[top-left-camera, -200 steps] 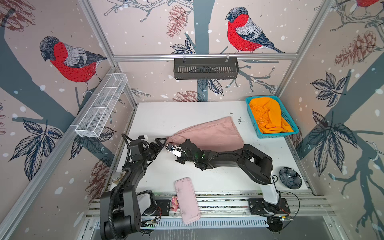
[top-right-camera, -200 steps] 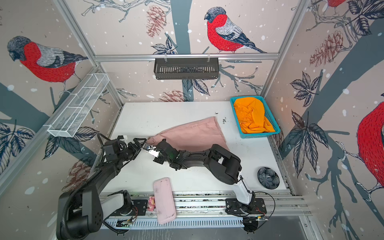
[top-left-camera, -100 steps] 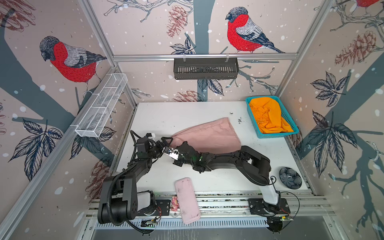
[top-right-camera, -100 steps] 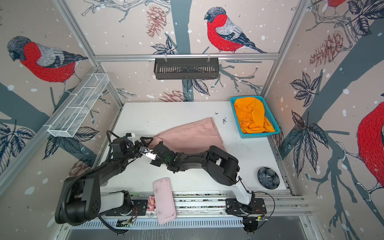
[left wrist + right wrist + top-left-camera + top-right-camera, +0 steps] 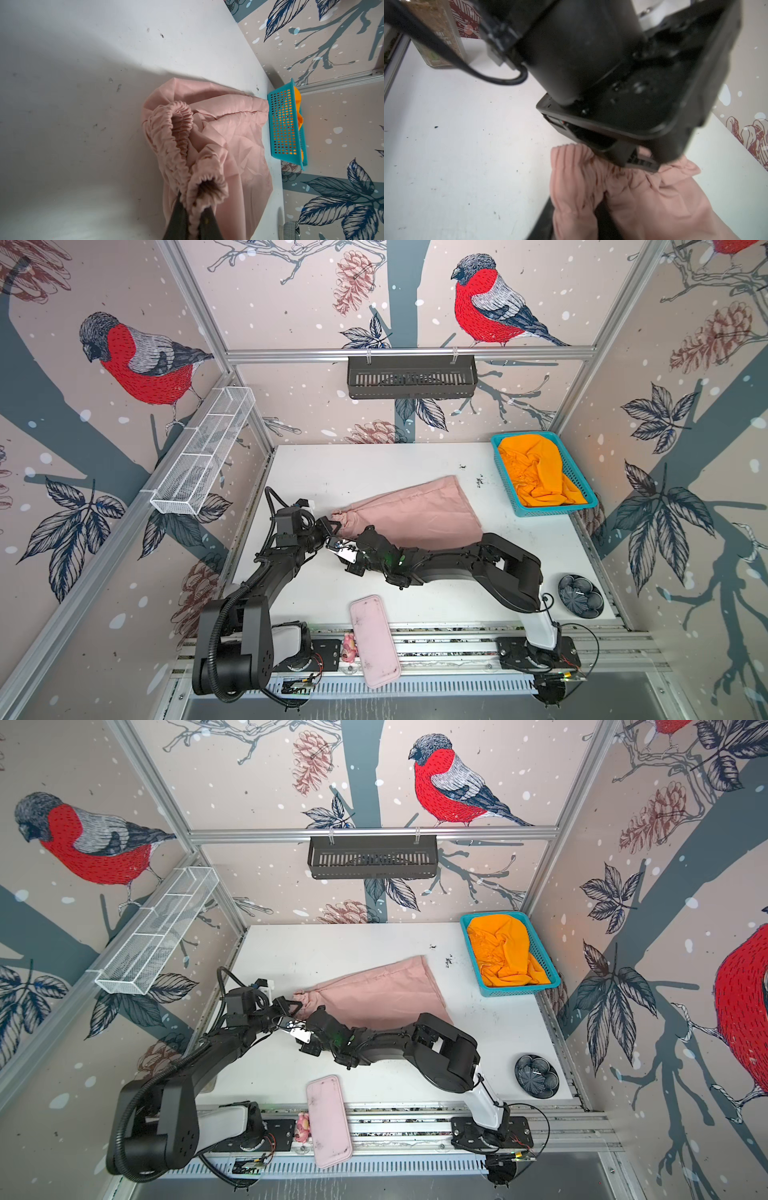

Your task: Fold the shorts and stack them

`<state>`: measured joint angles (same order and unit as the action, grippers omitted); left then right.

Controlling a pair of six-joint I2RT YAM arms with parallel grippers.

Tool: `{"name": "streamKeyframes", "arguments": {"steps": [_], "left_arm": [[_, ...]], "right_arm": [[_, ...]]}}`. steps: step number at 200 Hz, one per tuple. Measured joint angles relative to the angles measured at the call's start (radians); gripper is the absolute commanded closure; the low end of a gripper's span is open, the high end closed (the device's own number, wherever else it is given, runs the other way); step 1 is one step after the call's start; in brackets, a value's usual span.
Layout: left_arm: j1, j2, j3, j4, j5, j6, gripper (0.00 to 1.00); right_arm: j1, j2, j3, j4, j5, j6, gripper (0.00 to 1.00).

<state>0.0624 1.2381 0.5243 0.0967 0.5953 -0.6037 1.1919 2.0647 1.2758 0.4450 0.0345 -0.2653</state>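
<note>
Waistband (image 5: pixel 182 133) of the dusty pink shorts (image 5: pixel 415 514) is pinched in the closed left gripper (image 5: pixel 192 207), legs trailing lengthwise toward the teal basket (image 5: pixel 552 508); right gripper (image 5: pixel 338 547) alongside, grip unclear.

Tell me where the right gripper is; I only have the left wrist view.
Observer: In both top views the right gripper is beside the left gripper, at the pink shorts' waistband end.
Operator: Are the orange shorts folded?
Observer: No; the orange shorts lie crumpled in the teal basket.
</note>
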Motion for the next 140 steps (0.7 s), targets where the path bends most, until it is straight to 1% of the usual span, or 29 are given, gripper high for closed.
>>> {"name": "streamKeyframes", "arguments": {"steps": [10, 23, 49, 60, 75, 89, 98, 107, 119, 140], "left_arm": [[-0.001, 0.003, 0.023, -0.038, 0.000, 0.011, 1.00], [-0.003, 0.011, 0.065, -0.104, 0.000, 0.036, 1.00], [-0.002, 0.024, 0.197, -0.254, -0.009, 0.100, 1.00], [0.002, 0.034, 0.256, -0.312, -0.021, 0.137, 1.00], [0.012, 0.063, 0.348, -0.412, -0.045, 0.194, 1.00], [0.027, 0.099, 0.428, -0.493, -0.052, 0.245, 1.00], [0.037, 0.124, 0.473, -0.534, -0.061, 0.273, 1.00], [0.044, 0.154, 0.520, -0.575, -0.072, 0.300, 1.00], [0.053, 0.193, 0.582, -0.624, -0.085, 0.331, 1.00], [0.061, 0.247, 0.676, -0.680, -0.100, 0.373, 1.00]], "right_arm": [[-0.003, -0.027, -0.013, -0.001, -0.002, 0.001, 0.35], [-0.012, -0.072, -0.029, -0.009, -0.018, 0.011, 0.33], [-0.073, -0.216, -0.108, -0.043, -0.018, 0.061, 0.34], [-0.106, -0.283, -0.167, -0.053, -0.015, 0.085, 0.37], [-0.152, -0.356, -0.236, -0.084, -0.004, 0.110, 0.45], [-0.172, -0.382, -0.275, -0.114, 0.015, 0.108, 0.62], [-0.174, -0.378, -0.290, -0.137, 0.031, 0.107, 0.74], [-0.175, -0.362, -0.299, -0.165, 0.049, 0.103, 0.81], [-0.176, -0.330, -0.299, -0.191, 0.057, 0.100, 0.86], [-0.154, -0.253, -0.261, -0.221, 0.070, 0.091, 0.89]]}}
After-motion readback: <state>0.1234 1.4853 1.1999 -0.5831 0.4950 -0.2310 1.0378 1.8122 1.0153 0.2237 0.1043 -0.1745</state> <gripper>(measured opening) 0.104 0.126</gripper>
